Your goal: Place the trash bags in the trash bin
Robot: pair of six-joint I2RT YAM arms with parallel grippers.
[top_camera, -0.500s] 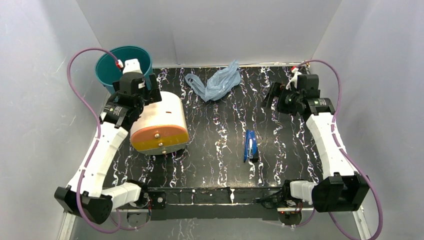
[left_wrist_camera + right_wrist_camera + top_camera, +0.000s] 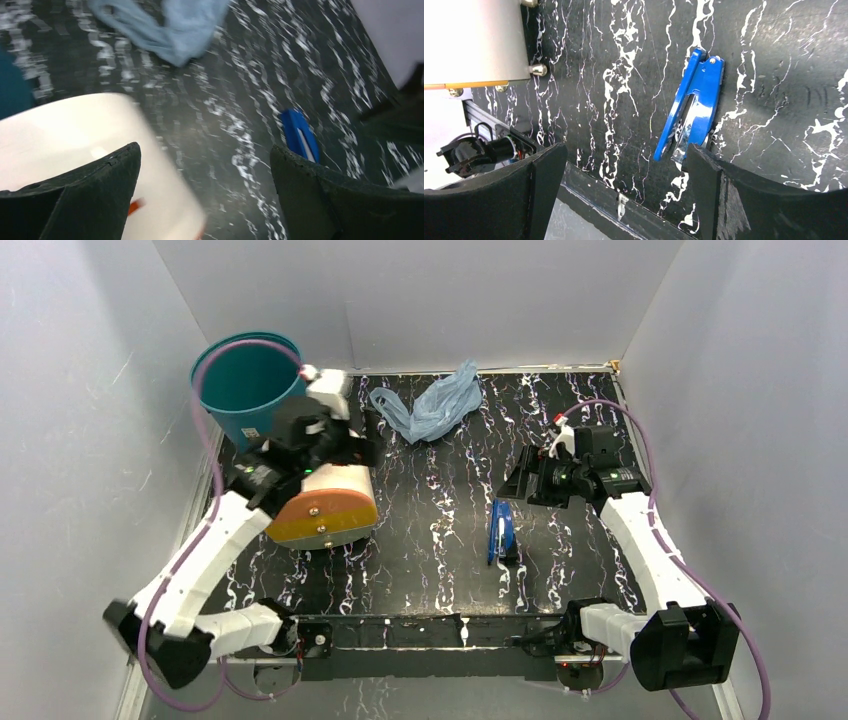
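Bag (image 2: pixel 435 405): crumpled, top centre.
Bin (image 2: pixel 245 385): upright, upper left corner.
Left gripper (image 2: pixel 205 150): jaws spread wide, empty.
Right gripper (image 2: pixel 626 150): jaws spread wide, empty.

Top view high above near edge, down on whole table (image 2: pixel 440 570), both wrist views close, oblique, sharing stapler (image 2: pixel 694 107).

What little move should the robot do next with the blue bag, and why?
Probably slide the left fingers toward the light-blue bag and lower over it. They are open and empty, the bag lies crumpled just beyond them, and the teal bin stands close by that arm.
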